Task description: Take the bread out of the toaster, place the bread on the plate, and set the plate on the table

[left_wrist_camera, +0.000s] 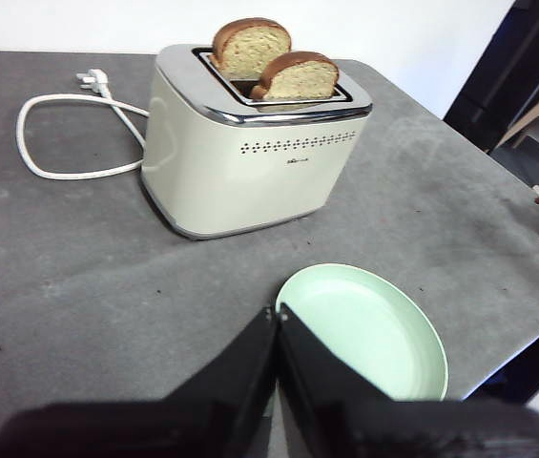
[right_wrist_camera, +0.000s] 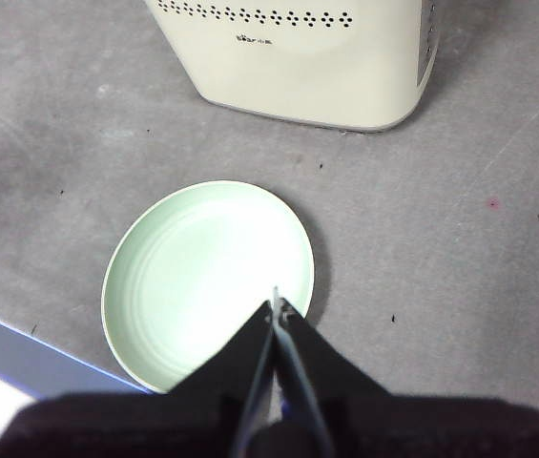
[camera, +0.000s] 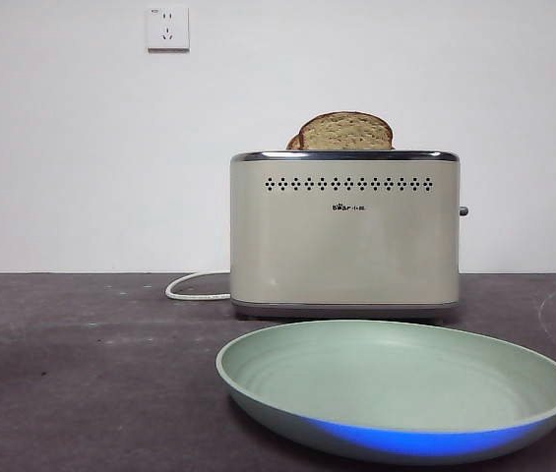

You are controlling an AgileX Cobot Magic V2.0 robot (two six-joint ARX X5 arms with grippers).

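The bread [left_wrist_camera: 297, 76] stands upright in the toaster's [left_wrist_camera: 240, 157] nearer slot, its rounded top above the chrome rim, with a second slice [left_wrist_camera: 251, 46] in the slot behind it. Both arms hang back above the table's [left_wrist_camera: 69, 277] near side, well clear of the bread. The left gripper [left_wrist_camera: 279, 312] has its jaws pressed together, tips over the rim of the plate [left_wrist_camera: 383, 334]; the right gripper [right_wrist_camera: 276, 307] is likewise closed, holding nothing, tips over the plate's edge — how high above it I can't quite judge. The plate lies flat in front of the toaster, apart from it, close to the table's front edge. A white cord [left_wrist_camera: 54, 143] loops beside the toaster; the tabletop around toaster and plate is otherwise bare — a wall [camera: 91, 147] stands behind.
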